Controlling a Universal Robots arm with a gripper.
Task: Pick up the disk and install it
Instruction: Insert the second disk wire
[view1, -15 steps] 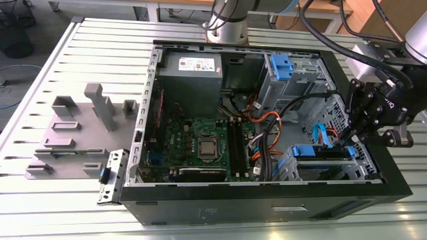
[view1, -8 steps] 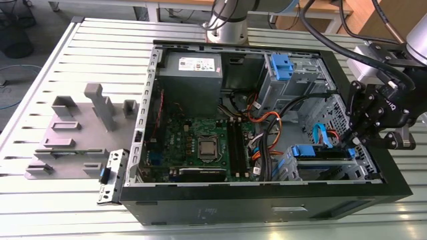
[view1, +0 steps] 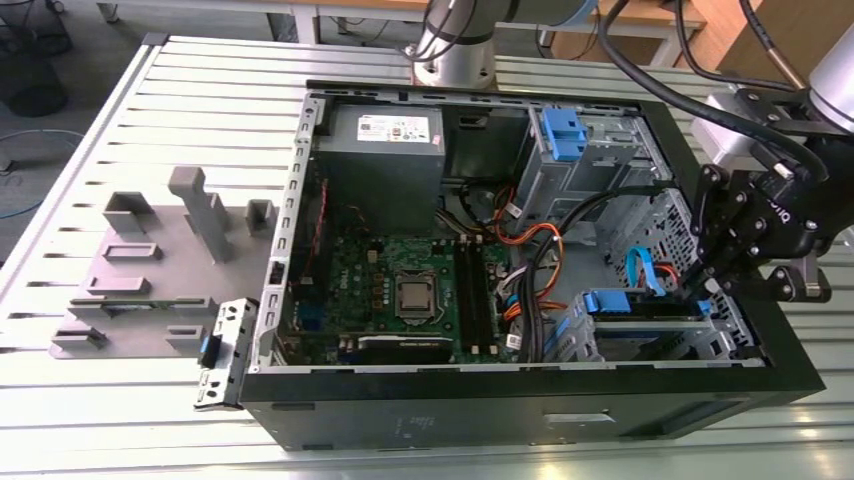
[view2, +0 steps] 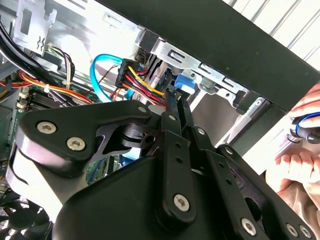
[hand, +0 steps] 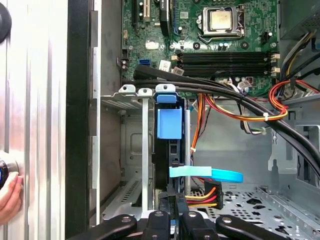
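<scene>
On the exterior view's left, a grey fixture (view1: 160, 265) sits on the slatted metal table (view1: 80, 160). The open computer case (view1: 534, 410) fills the middle. At its right, the disk (view1: 638, 318) stands edgewise in the drive bay, the gripper (view1: 747, 285) shut against its rear edge. Pressing straight along the rails, clear of the cables (hand: 235, 112), should seat it cleanly. A person's hand (view2: 305, 150) waits beside the case.

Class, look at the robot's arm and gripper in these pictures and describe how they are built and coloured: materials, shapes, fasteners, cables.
The gripper is matte black, built of flat linkage bars joined by silver screw heads, with narrow black fingers. In the exterior view its wrist carries a silver-grey block, thick black cables loop over it, and the arm's base column is silver-grey.
</scene>
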